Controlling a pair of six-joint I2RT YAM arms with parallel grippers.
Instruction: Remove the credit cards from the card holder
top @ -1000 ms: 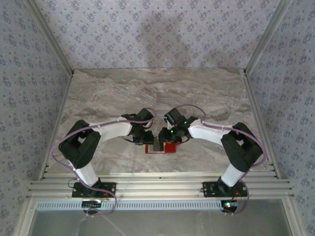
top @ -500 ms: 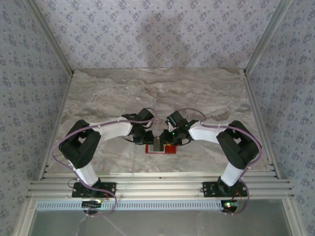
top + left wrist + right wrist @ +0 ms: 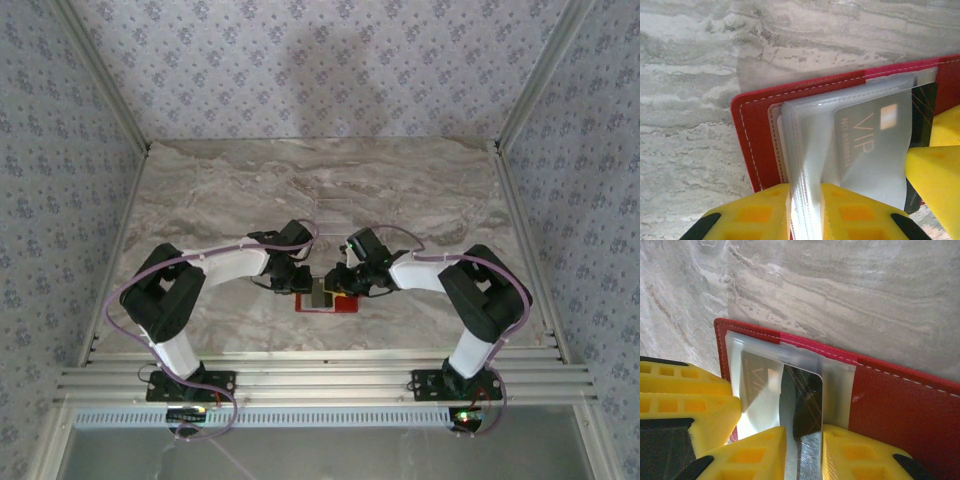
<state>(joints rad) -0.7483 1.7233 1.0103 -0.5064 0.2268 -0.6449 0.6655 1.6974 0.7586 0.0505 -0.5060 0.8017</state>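
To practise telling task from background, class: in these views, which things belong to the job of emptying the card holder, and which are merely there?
In the job: card holder; its clear sleeves; VIP card, sleeved; dark card; left gripper, pinching the sleeves; right gripper, closing on the dark card.

Merely there: marble table; wallpapered walls; metal rails.

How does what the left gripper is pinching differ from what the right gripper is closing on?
The left gripper pinches the clear sleeves of the card holder; the right gripper is closing on a dark card. The clear sleeves are pale, see-through and layered; the dark card is one opaque, glossy sheet. The clear sleeves lie within the card holder; the dark card sticks out past a sleeve's edge. Both are thin and flat.
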